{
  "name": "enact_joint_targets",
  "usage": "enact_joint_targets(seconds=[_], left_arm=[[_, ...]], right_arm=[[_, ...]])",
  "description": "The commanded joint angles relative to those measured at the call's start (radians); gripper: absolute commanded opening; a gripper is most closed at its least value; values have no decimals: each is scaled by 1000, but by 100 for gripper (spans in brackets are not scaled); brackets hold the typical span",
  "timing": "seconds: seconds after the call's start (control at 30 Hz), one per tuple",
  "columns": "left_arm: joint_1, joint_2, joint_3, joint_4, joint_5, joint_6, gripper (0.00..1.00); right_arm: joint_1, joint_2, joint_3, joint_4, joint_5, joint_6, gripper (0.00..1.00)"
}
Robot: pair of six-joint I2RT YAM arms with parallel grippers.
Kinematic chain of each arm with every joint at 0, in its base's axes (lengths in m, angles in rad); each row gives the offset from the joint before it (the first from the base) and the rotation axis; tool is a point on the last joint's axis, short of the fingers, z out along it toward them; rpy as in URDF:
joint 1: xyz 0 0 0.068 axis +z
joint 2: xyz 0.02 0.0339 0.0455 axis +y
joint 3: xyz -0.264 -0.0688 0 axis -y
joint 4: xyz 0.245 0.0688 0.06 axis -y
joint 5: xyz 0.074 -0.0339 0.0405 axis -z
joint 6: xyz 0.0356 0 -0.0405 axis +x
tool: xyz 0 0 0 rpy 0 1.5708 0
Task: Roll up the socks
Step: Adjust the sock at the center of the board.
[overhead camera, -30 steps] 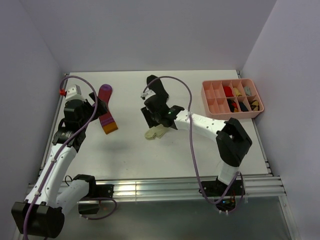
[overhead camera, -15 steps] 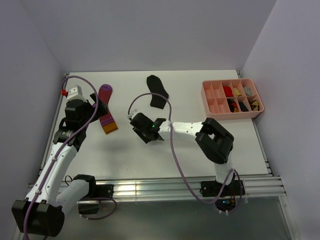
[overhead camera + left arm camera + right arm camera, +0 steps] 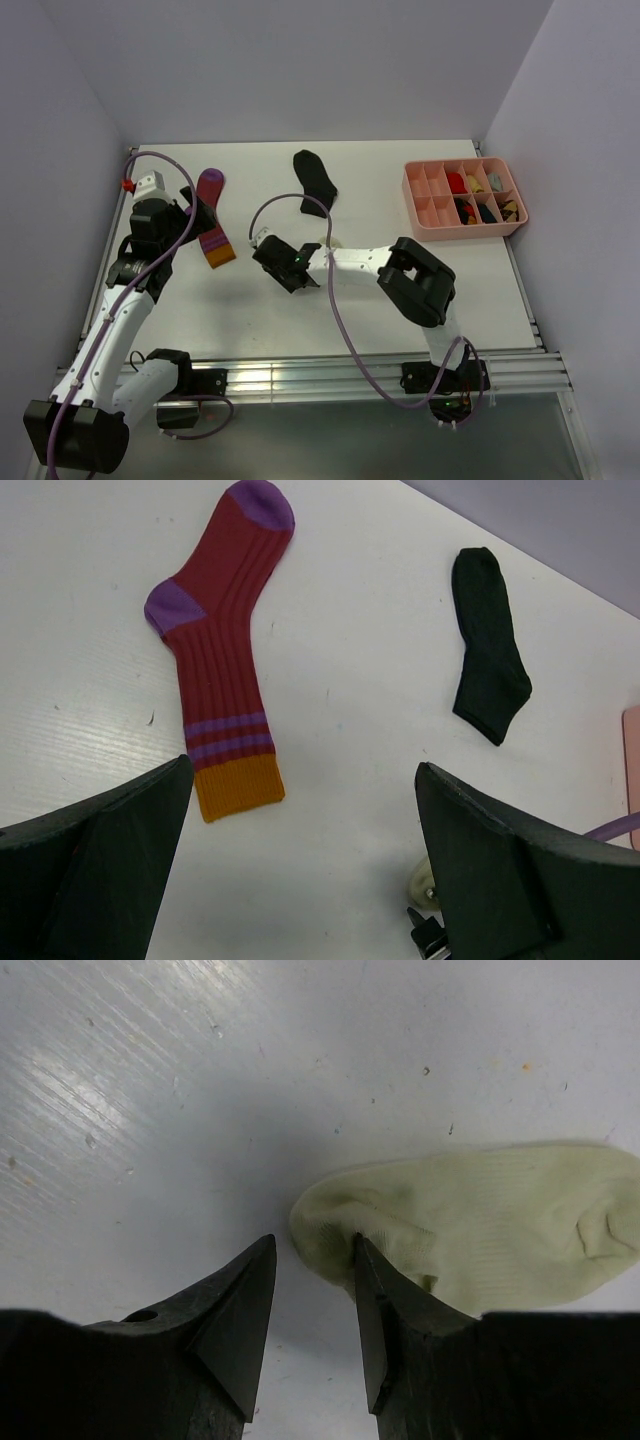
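The cream sock [image 3: 490,1230] lies flat on the white table. My right gripper [image 3: 313,1245] is low over its end, jaws a little apart; the right finger [image 3: 400,1310] presses on the sock's edge, the left finger rests on bare table. In the top view the right gripper [image 3: 283,262] covers most of that sock. The magenta sock [image 3: 212,215] with purple stripes and an orange end lies flat at the left, also in the left wrist view [image 3: 220,650]. The black sock [image 3: 315,183] lies at the back middle [image 3: 488,645]. My left gripper [image 3: 300,880] is wide open and empty, above the table near the magenta sock's orange end.
A pink compartment tray [image 3: 413,190] with several small items stands at the back right. White walls close the table on the left, back and right. The right arm stretches low across the middle of the table.
My right gripper has swung left and towards the near edge, down onto the cream sock, which now shows less in the top view. The left arm has not moved.
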Motion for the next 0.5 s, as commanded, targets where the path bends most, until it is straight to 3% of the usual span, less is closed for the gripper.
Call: enact_joint_targets(seconds=[0.0,0.2,0.3,0.47], left_arm=[[4,-6,13,13,14,5,99],[4,-5,13,12,17,0,100],[4,0,12,15,34,-1,99],[1,14,15,22,101,-16,98]], right_arm=[[12,22,43,-13,47,-12,45],[16,42,35,-17,51,-1,40],[16,54,28,-15,54,6,26],[12,43,-4,22,13,22,12]])
